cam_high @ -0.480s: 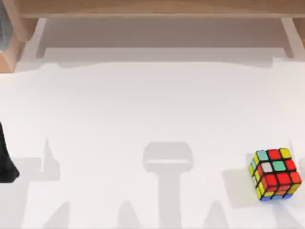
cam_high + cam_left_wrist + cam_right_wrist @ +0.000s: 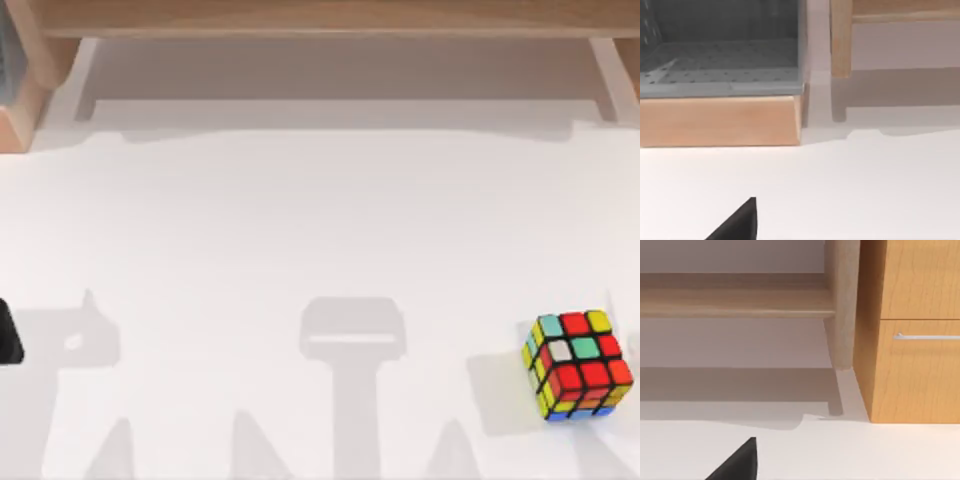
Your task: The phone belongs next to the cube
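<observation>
The cube [image 2: 577, 364] stands on the white table [image 2: 320, 230] near its front right corner, with red, yellow, green and teal stickers in a black frame. The phone is out of view. At the table's left edge, a small black piece of my left arm [image 2: 7, 335] pokes in, far from the cube. A black tip of my left gripper [image 2: 738, 224] hangs over bare table in the left wrist view. A black tip of my right gripper [image 2: 738, 464] hangs over bare table in the right wrist view. Neither gripper is near the cube.
A wooden shelf frame [image 2: 320, 18] runs along the back of the table. A grey perforated tray [image 2: 720, 65] on a wooden block [image 2: 720, 121] stands at the back left. A wooden cabinet [image 2: 912, 370] with a drawer handle [image 2: 926, 336] stands at the back right.
The black piece of my left arm at the table's left edge has drawn back, and less of it shows. Its shadow has shifted left. The cube has not moved.
</observation>
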Controlling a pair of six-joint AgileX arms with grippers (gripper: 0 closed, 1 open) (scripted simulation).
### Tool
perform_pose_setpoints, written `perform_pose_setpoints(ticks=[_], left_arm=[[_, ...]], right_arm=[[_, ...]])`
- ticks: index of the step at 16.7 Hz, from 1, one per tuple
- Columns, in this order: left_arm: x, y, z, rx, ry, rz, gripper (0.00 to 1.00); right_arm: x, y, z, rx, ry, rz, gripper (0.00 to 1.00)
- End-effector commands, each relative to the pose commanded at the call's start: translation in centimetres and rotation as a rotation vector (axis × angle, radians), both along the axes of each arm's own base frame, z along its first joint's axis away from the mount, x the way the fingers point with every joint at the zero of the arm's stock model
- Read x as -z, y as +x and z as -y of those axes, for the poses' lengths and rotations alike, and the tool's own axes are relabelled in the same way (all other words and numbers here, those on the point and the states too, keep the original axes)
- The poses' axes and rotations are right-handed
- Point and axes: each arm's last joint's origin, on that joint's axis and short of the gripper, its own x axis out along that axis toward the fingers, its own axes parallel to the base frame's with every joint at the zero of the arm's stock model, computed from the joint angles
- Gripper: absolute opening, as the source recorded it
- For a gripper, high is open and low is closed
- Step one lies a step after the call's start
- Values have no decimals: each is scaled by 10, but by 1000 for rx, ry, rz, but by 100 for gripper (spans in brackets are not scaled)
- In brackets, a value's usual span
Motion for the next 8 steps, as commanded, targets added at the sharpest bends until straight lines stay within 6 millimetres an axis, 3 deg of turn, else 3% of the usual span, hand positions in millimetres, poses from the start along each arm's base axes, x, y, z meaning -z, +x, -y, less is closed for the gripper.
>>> perform_pose_setpoints(ticks=[4,8], left_arm=[[-15,28,-11,-35,39,-335,100],[-7,71,-29,-40,36,-767,100]], right_arm=[[0,0,0,0,0,0,100],[0,0,0,0,0,0,100]])
